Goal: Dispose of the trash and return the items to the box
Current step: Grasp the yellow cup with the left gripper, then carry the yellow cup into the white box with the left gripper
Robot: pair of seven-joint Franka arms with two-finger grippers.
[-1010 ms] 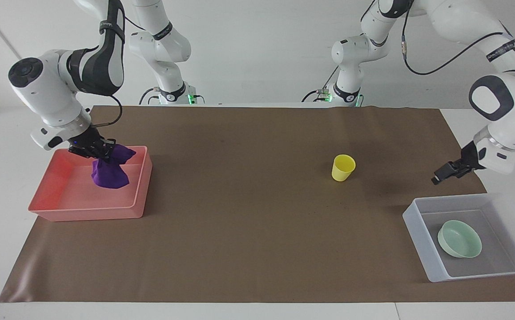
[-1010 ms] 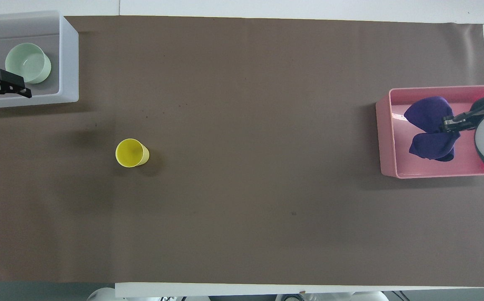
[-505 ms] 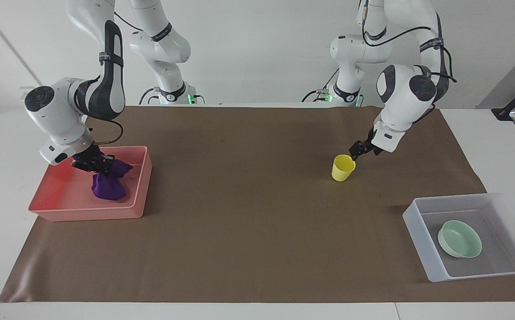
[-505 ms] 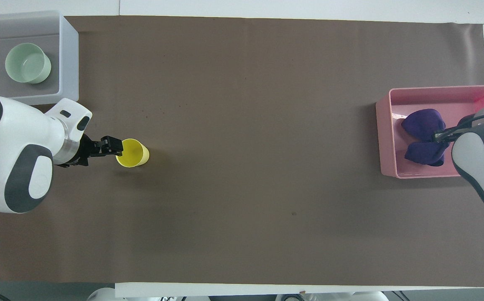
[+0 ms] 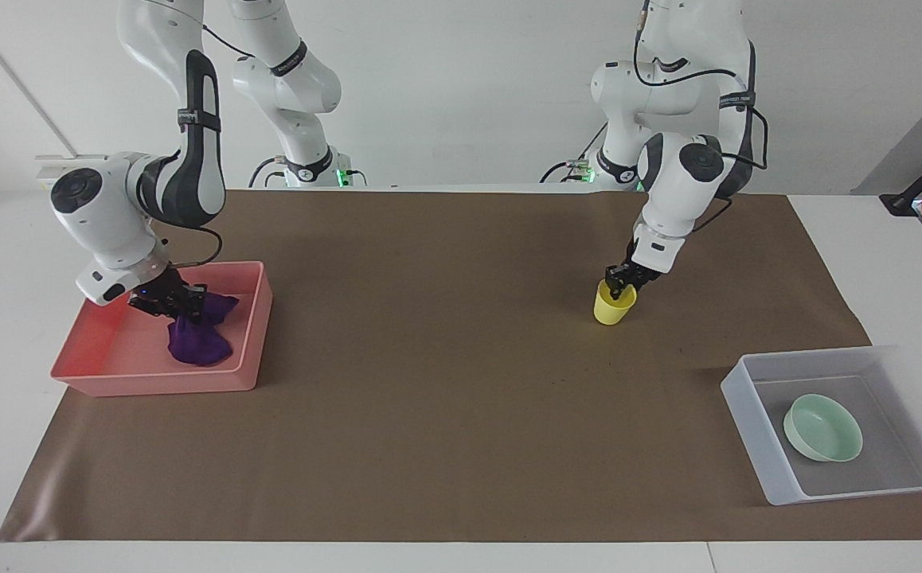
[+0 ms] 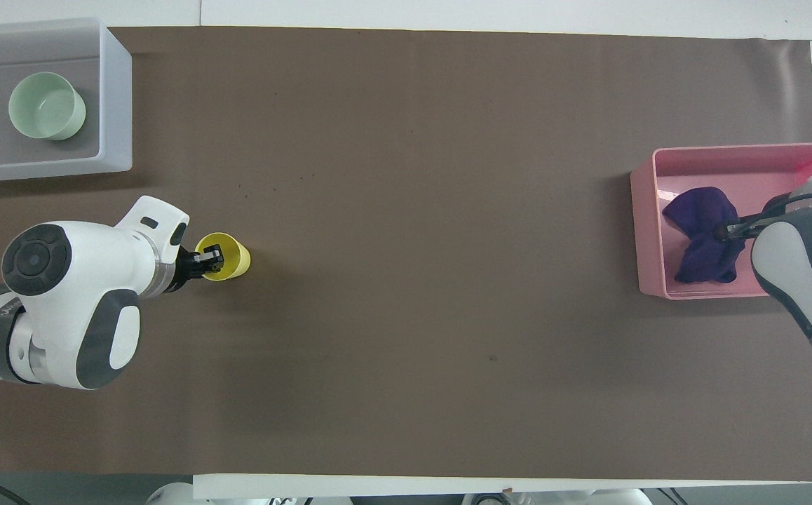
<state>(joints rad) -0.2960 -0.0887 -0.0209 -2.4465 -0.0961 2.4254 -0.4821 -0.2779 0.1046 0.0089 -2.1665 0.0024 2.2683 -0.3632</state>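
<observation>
The purple rag (image 5: pixel 198 341) hangs from my right gripper (image 5: pixel 181 305), which is opening to let go of its top; the rag's lower end rests on the floor of the pink tray (image 5: pixel 150 382). In the overhead view the rag (image 6: pixel 699 235) lies inside the tray (image 6: pixel 648 231) under the right gripper (image 6: pixel 727 230). The yellow cup (image 5: pixel 612 309) stands upright on the mat. My left gripper (image 5: pixel 619 282) is down at the cup's rim and shows over its opening in the overhead view (image 6: pixel 210 258). The mint-green bowl (image 5: pixel 822 428) sits in the translucent box (image 5: pixel 741 383).
A brown mat (image 5: pixel 429 358) covers the table. The box (image 6: pixel 117 91) with the bowl (image 6: pixel 47 106) stands at the left arm's end, farther from the robots than the cup (image 6: pixel 234 258). The pink tray stands at the right arm's end.
The left arm swung from beside the box to the cup and came down onto its rim. The right gripper lowered the rag deeper into the pink tray.
</observation>
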